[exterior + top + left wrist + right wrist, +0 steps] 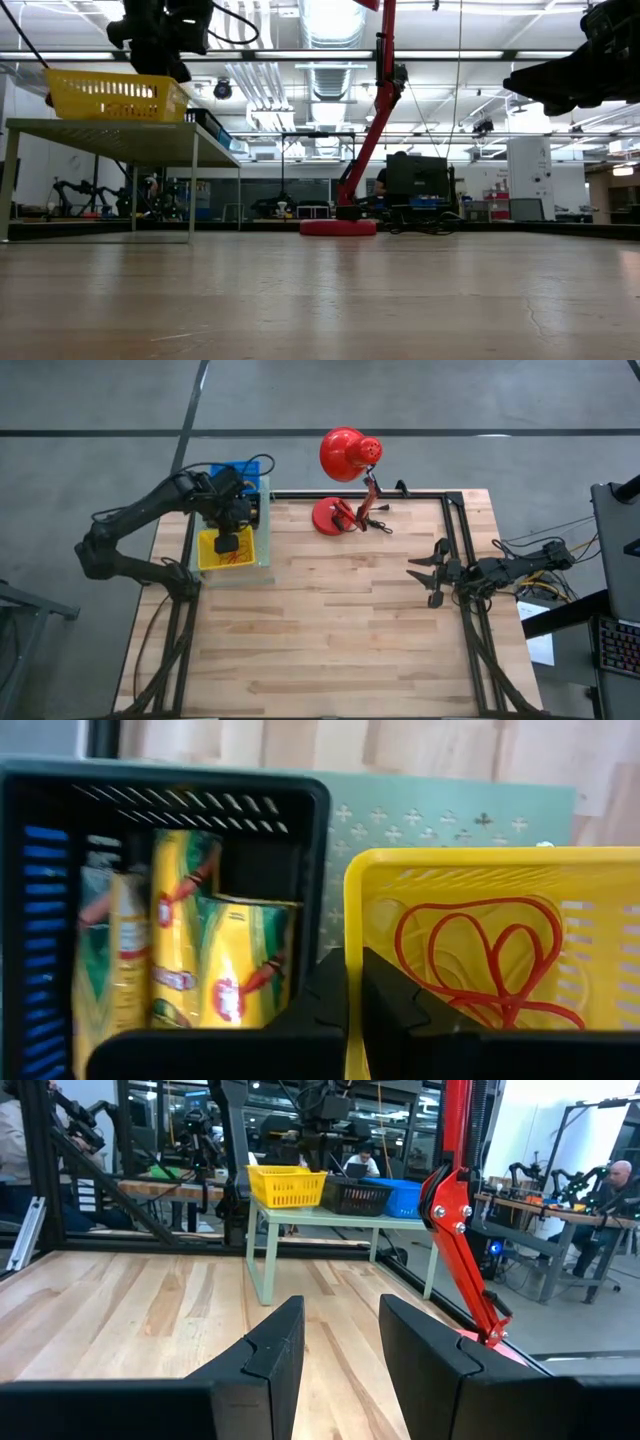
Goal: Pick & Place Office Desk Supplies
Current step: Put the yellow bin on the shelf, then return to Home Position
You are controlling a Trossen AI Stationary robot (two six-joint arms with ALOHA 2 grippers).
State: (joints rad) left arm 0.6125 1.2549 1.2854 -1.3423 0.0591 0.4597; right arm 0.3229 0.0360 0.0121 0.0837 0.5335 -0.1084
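Red rubber bands [480, 965], a tangle I can't count, lie in the yellow basket [400, 890]. Beside it stands one black basket [200, 795] holding crayon boxes [235, 965], then a blue basket [243, 468], all three on a small green shelf [262, 560]. The left gripper [355, 990] hangs over the yellow basket's rim, fingers closed on it. The right gripper [340, 1345] waits at the table's right edge, half open, empty.

— What did we see of the arms?
— We saw both in matte black, jointed, with dark cables trailing.
— And each tool?
— The left tool [355, 1005] and right tool [340, 1345] had thick, black, angular fingers.
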